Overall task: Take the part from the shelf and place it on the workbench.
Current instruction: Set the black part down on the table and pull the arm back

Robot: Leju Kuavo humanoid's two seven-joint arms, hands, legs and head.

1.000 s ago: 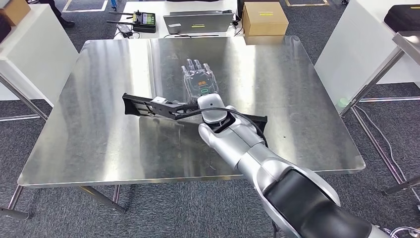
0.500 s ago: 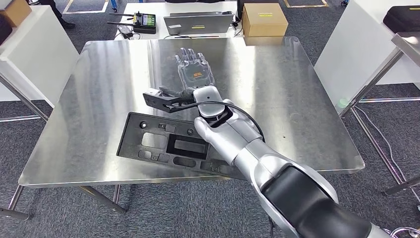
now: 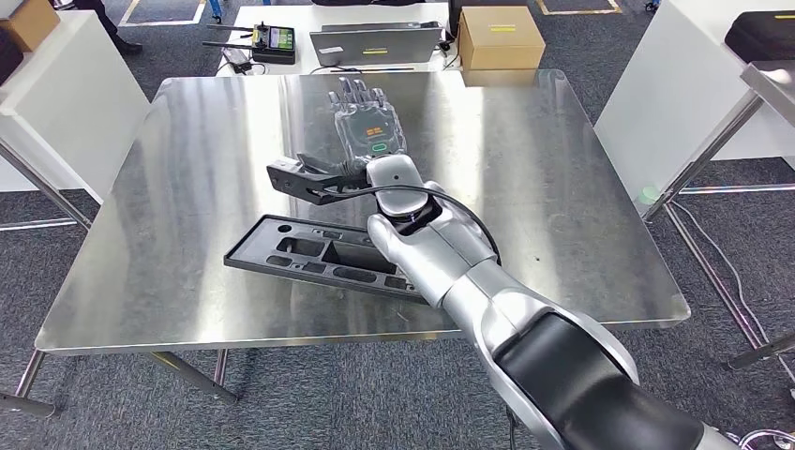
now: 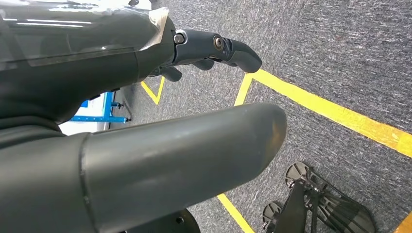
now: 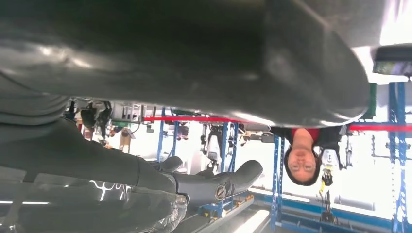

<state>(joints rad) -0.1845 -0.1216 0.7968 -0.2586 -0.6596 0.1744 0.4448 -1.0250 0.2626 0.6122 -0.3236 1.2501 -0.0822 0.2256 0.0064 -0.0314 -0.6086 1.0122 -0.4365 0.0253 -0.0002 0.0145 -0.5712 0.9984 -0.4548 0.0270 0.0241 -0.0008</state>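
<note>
The right hand [image 3: 373,131], in the upper centre of the head view, has its fingers [image 3: 359,92] extended flat and apart above the shiny steel workbench [image 3: 169,187], holding nothing. The long black plastic part with rectangular cut-outs [image 3: 309,255] lies on the workbench at centre frame, below the wrist. The left hand [image 4: 145,53] hangs over grey carpet, fingers loosely extended and empty.

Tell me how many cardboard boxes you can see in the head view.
2. One box sits on the white table beyond the workbench, right of the laptop. Another box is at the far left corner, cut off by the frame. Others may lie outside it.
</note>
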